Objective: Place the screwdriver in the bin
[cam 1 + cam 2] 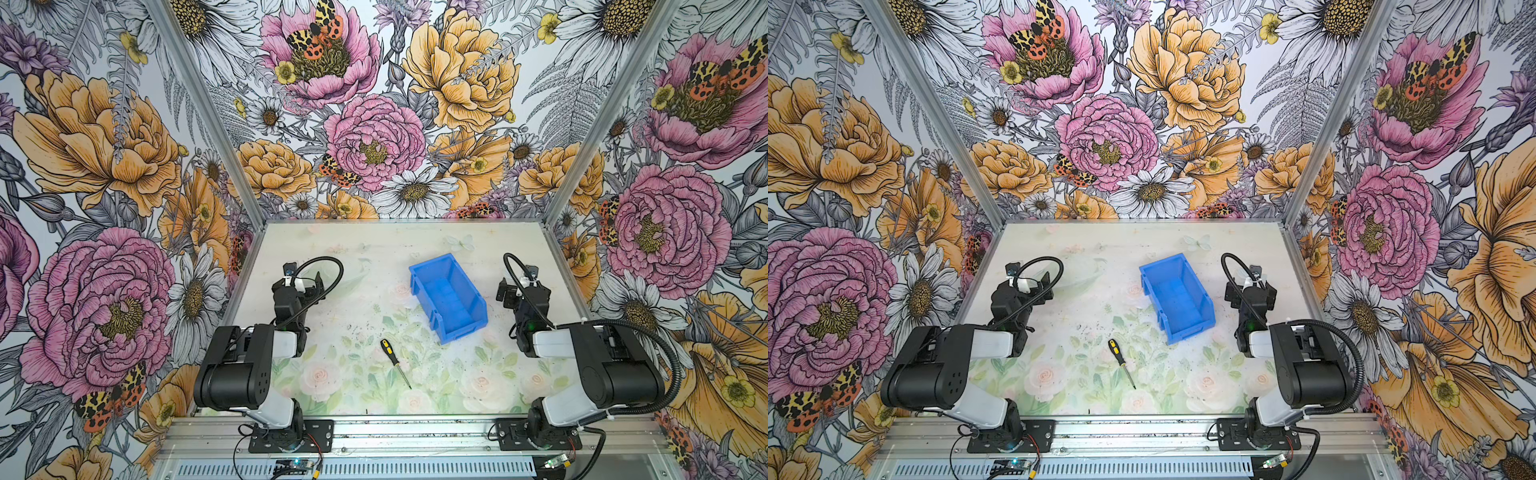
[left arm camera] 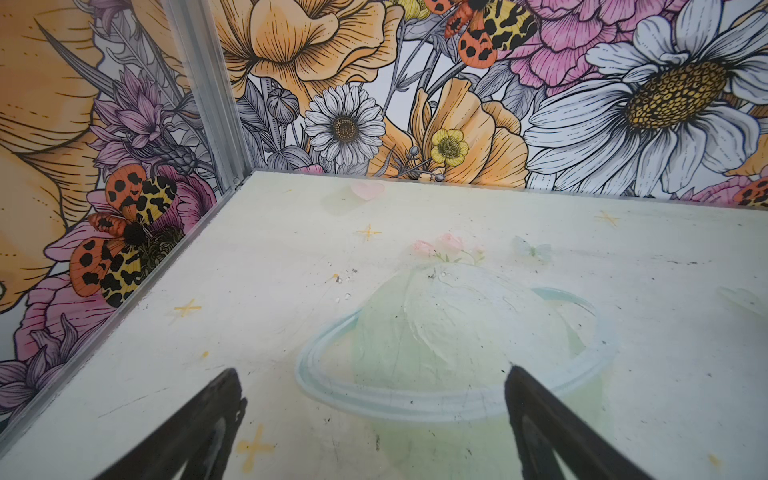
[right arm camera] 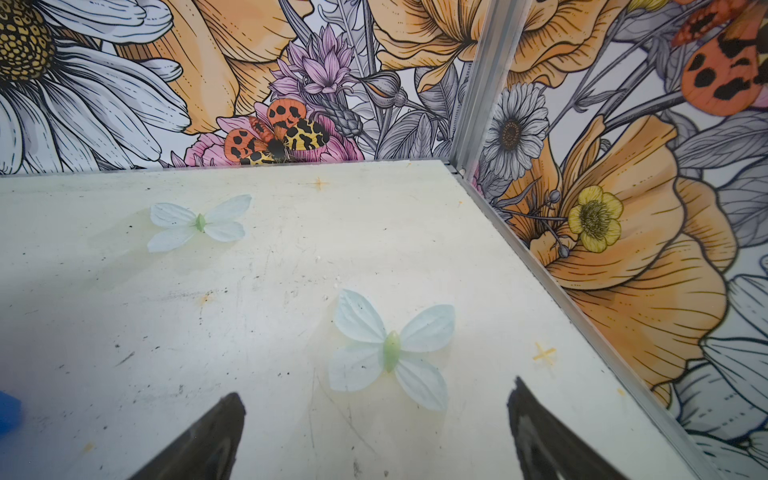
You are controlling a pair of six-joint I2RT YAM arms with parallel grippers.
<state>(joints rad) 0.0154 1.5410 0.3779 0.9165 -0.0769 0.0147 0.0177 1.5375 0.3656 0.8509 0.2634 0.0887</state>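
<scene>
Left claw (image 2: 372,372) spread wide, empty; right claw (image 3: 376,388) likewise wide, empty; screwdriver (image 1: 395,361) flat on tabletop (image 1: 374,241), near blue bin (image 1: 449,293), not touching.

Bin (image 3: 8,412) mostly beyond right wrist view's edge

The bright blue rectangular plastic bin (image 1: 451,296) (image 1: 1177,296) stands on the table (image 1: 353,257) between the left tool (image 1: 306,283) (image 2: 372,374) and the right tool (image 1: 508,291) (image 3: 376,390), near the right tool's left side. The small metal-shafted screwdriver with a black-and-yellow handle (image 1: 395,361) (image 1: 1121,362) lies flat on the table. It is behind both tools, toward the arm bases, and apart from the bin, its handle end nearer the bin.
</scene>
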